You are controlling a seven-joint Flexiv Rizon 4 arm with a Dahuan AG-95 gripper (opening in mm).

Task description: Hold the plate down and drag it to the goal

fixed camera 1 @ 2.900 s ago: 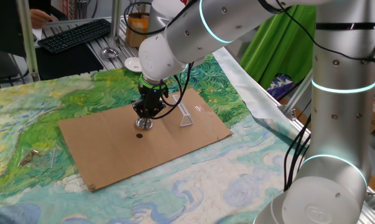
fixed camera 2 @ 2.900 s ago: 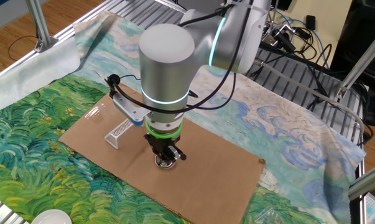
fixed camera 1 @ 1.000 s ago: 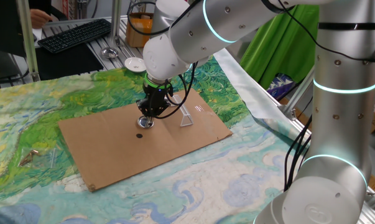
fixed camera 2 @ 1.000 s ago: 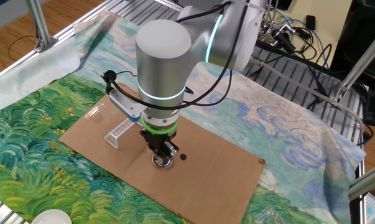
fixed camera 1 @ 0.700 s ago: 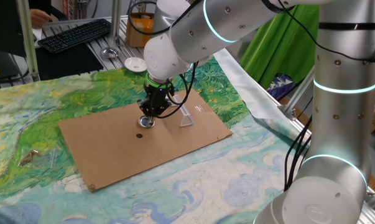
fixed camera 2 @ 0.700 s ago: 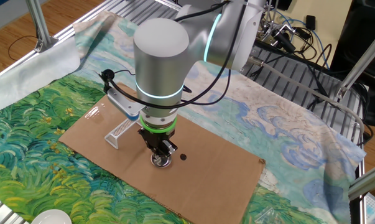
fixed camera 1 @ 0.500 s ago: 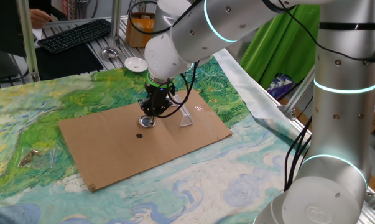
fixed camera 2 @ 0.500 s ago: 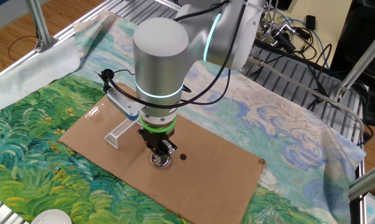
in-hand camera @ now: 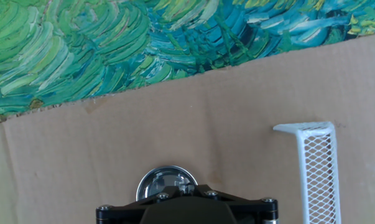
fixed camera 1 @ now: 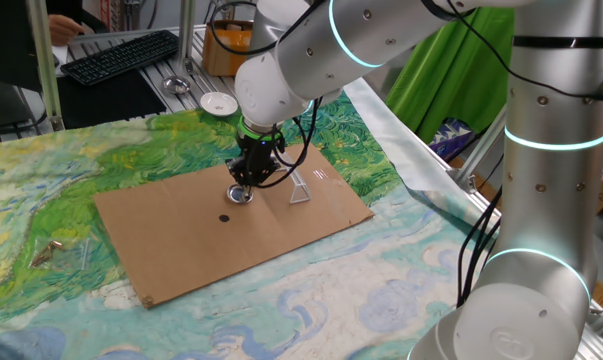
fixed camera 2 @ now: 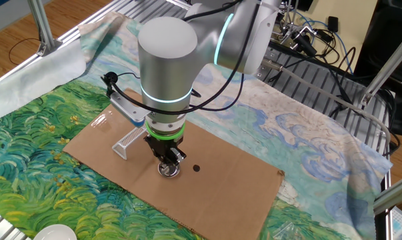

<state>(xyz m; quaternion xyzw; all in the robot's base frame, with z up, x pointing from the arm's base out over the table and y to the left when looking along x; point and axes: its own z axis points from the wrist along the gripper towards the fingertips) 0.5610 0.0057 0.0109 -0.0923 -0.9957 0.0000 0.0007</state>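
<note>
So your end effector (fixed camera 1: 243, 188), fingers pressed together, pins the plate (fixed camera 1: 242, 196) mid-cardboard (fixed camera 1: 181, 250); the goal (fixed camera 1: 299, 188) sits close, not reached yet.

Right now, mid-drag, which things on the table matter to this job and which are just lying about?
Part of the job:
- metal plate, pressed under the shut gripper
- white wedge goal
- cardboard sheet it slides on

Just lying about:
- black dot on the cardboard
- white saucer
- keyboard
- painted cloth
</note>
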